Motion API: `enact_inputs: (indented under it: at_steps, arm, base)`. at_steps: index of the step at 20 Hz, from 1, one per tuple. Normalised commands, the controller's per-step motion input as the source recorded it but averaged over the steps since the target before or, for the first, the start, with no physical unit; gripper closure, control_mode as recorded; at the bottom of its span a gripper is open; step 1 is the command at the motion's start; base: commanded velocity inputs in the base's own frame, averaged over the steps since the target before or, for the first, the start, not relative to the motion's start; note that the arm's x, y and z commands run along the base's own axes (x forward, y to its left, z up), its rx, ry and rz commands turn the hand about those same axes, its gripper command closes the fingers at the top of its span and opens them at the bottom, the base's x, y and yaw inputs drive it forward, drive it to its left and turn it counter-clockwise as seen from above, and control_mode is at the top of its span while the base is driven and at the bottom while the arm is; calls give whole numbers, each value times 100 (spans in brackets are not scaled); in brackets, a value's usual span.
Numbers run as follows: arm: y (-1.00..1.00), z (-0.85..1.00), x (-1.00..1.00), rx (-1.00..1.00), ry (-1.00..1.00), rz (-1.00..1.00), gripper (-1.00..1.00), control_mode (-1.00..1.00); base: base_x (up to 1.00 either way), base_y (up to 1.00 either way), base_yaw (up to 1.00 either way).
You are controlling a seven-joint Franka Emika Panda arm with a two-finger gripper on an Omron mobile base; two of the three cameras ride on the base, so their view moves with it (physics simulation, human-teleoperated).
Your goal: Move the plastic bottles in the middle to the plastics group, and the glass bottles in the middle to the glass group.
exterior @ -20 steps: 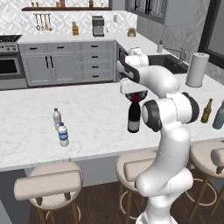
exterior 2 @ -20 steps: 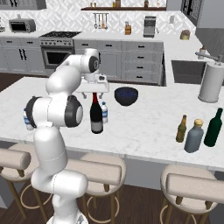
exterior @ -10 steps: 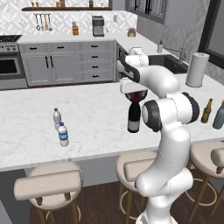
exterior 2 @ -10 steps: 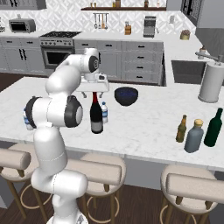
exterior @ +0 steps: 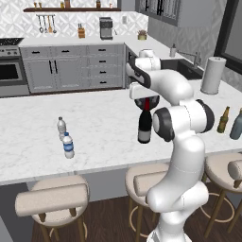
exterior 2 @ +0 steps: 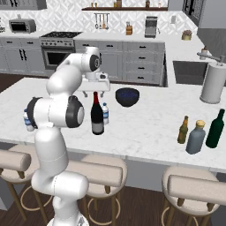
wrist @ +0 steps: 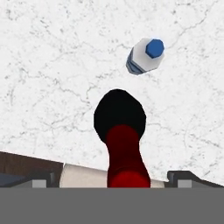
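The tall dark wine bottle [exterior: 144,126] [exterior 2: 97,118] with its red top [wrist: 126,164] stands upright in the middle of the island. My gripper [exterior: 146,100] [exterior 2: 94,92] [wrist: 116,181] hangs straight over it, open, one fingertip [wrist: 43,181] on either side of the red neck and clear of it. A small clear water bottle [exterior 2: 105,113] [wrist: 145,55] with a blue label stands just behind the wine bottle. Two small water bottles [exterior: 61,126] [exterior: 68,145] stand at the island's left. At the right stand a brown beer-type bottle [exterior 2: 183,130], a grey-blue bottle [exterior 2: 196,137] and a dark green bottle [exterior 2: 216,129].
A dark blue bowl [exterior 2: 127,97] sits behind and right of the wine bottle. A white paper-towel roll [exterior 2: 212,84] stands at the back right, near the sink [exterior 2: 187,73]. Stools [exterior 2: 103,174] line the island's near edge.
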Motion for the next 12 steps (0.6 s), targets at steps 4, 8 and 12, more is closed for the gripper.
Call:
enact_inputs:
  at_steps: [4, 8, 12]
  arm:
    - [0, 0, 3, 0, -1, 0, -100, -100]
    - [0, 0, 8, 0, -7, 0, -100, -100]
    - [0, 0, 15, 0, -13, 0, -100, -100]
  base:
    - [0, 0, 0]
    - [0, 0, 0]
    - [0, 0, 0]
